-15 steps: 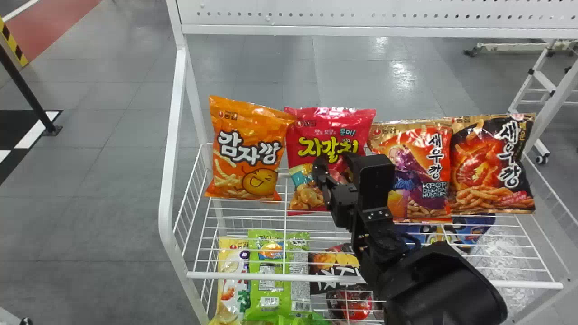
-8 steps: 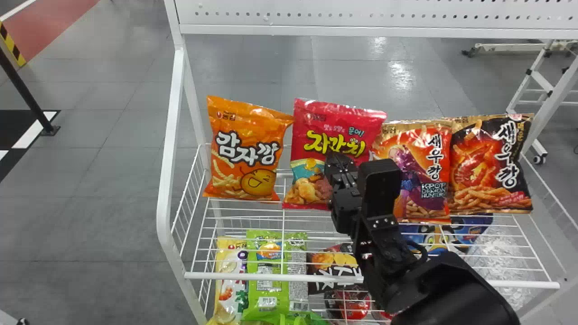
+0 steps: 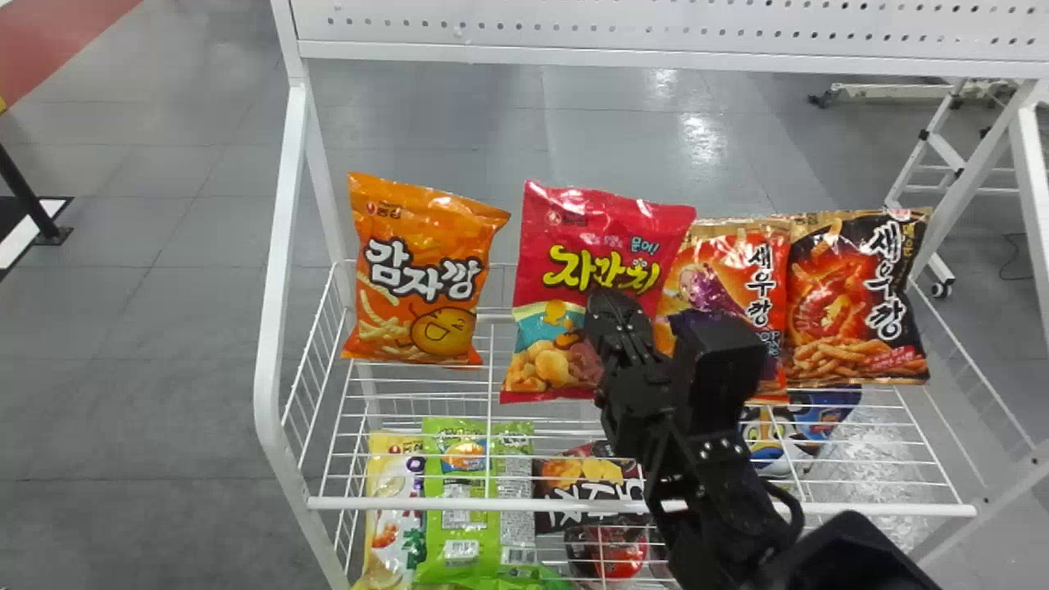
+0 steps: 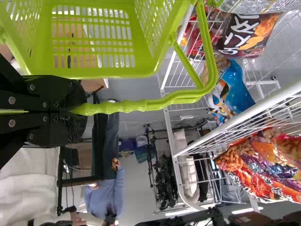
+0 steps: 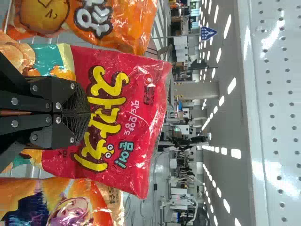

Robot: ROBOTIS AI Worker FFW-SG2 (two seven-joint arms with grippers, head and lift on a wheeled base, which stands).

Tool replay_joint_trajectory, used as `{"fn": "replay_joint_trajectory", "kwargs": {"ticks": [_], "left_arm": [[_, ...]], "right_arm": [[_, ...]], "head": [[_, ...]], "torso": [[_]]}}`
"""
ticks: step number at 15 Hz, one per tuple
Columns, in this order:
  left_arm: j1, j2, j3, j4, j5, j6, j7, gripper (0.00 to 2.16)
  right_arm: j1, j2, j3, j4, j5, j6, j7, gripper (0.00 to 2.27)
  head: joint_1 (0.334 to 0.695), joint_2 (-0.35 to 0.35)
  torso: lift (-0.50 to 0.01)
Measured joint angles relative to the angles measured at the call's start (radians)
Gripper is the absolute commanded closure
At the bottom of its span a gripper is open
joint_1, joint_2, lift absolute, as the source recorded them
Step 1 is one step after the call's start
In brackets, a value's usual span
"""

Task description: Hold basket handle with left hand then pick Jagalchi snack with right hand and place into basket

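Observation:
In the head view my right gripper (image 3: 616,310) is at the front of the red Jagalchi snack (image 3: 606,221), low on the bag. The right wrist view has the gripper (image 5: 89,113) shut, with the bag's film (image 5: 136,94) pinched at its fingertips. The bag stands roughly upright, slightly tilted, partly in front of its right-hand neighbour. In the left wrist view my left gripper (image 4: 80,109) is shut on the green basket's handle (image 4: 127,106), and the basket (image 4: 141,67) hangs from it beside the rack.
An orange snack bag (image 3: 426,262) stands left of the red one; a red-orange bag (image 3: 758,254) and a black one (image 3: 877,287) stand to its right. The wire shelf's front bar (image 3: 410,503) crosses below, over a lower shelf of snacks. A white perforated panel (image 3: 656,24) spans above.
My right gripper's fingers have closed on the red bag, which has shifted right relative to the orange bag and come nearer. The rack has slid left in the head view.

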Motion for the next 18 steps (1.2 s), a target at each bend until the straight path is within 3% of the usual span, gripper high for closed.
{"fn": "replay_joint_trajectory", "kwargs": {"ticks": [6,13,18], "left_arm": [[-0.004,0.001,-0.026,-0.002,-0.014,0.0,0.005,1.96],[-0.004,0.002,-0.028,0.001,-0.014,-0.005,-0.003,1.96],[0.029,-0.005,-0.017,0.005,-0.013,-0.062,-0.006,1.96]], "right_arm": [[0.182,-0.088,-0.011,-0.236,-0.009,0.087,-0.015,1.71],[0.435,-0.221,-0.043,-0.539,-0.002,0.303,-0.038,1.71],[0.518,-0.318,-0.045,-0.66,0.001,0.494,-0.05,1.71]], "head": [[0.695,-0.087],[0.695,-0.127],[0.695,-0.149]], "torso": [[-0.01],[-0.01],[-0.01]]}}
